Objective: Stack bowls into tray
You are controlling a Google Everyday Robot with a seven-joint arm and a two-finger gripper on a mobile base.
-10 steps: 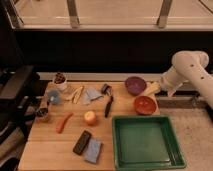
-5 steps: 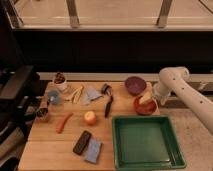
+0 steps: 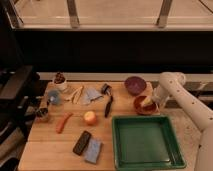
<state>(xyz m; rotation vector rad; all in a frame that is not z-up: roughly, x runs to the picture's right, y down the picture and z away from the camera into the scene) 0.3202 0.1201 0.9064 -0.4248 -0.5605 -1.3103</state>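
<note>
A glossy red-orange bowl (image 3: 142, 107) sits on the wooden table just behind the green tray (image 3: 146, 142). A dark purple bowl (image 3: 135, 85) sits farther back, behind it. The tray holds nothing. My gripper (image 3: 148, 103) hangs from the white arm (image 3: 172, 92) on the right and reaches down into the red-orange bowl at its right rim.
On the table's left half lie a black brush (image 3: 107, 99), an apple (image 3: 90, 117), an orange carrot (image 3: 63, 122), a dark phone-like block (image 3: 82, 142), blue cloths (image 3: 93, 151), a blue cup (image 3: 54, 97) and a small pot (image 3: 60, 81).
The arm has swung left and lowered, bringing the gripper from the right of the bowls down onto the red-orange bowl. The bowls and tray have not moved.
</note>
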